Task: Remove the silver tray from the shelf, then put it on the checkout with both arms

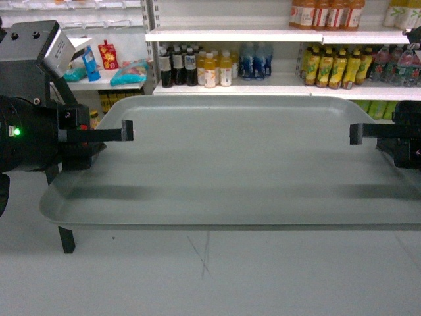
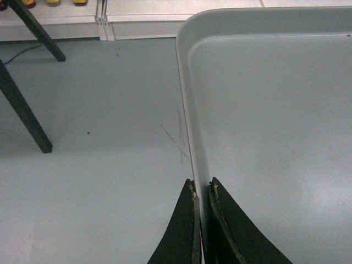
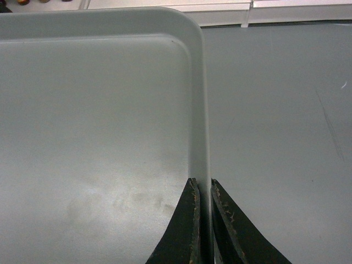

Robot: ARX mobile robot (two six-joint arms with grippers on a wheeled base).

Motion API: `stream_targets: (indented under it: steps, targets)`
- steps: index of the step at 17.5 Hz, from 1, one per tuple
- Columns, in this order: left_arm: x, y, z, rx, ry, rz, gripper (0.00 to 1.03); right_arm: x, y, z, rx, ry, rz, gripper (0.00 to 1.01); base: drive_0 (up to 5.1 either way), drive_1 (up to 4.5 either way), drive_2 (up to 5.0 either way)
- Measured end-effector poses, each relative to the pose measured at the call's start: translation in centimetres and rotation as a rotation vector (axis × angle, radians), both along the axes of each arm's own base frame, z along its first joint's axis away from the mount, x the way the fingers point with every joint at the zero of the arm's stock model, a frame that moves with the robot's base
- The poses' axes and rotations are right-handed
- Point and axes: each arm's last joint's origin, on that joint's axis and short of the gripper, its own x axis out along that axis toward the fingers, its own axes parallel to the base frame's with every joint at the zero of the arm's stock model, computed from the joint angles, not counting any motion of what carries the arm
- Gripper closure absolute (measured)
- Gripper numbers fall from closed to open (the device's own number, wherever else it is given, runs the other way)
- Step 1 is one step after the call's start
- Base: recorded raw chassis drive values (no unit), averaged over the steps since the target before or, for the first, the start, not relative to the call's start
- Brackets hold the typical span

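Note:
The silver tray hangs level in the air over the grey floor, held at both short ends. On its left rim my left gripper is shut; the left wrist view shows the rim pinched between the two black fingers of that gripper. At the other end my right gripper is shut on the right rim, and the right wrist view shows the tray with its edge clamped in that gripper. A white shelf stands behind the tray. The checkout is out of view.
Bottled drinks fill the shelves behind, with snack packets at the back left. A black-legged stand is on the floor at my left, its legs close to the tray's left end. Grey floor lies below.

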Motion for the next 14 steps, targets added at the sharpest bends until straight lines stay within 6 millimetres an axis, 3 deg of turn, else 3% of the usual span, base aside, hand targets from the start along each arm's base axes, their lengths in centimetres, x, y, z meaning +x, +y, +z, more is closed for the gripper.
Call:
stream_targets:
  steps: [10, 14]
  targets:
    - [0.0, 0.04, 0.09, -0.001, -0.006, 0.001, 0.99, -0.01, -0.01, 0.22, 0.0, -0.007, -0.002, 0.98, 0.0, -4.21, 4.2]
    - [-0.01, 0.04, 0.06, -0.001, -0.003, 0.001, 0.99, -0.01, -0.01, 0.2, 0.0, -0.006, -0.001, 0.98, 0.0, 0.0, 0.0]
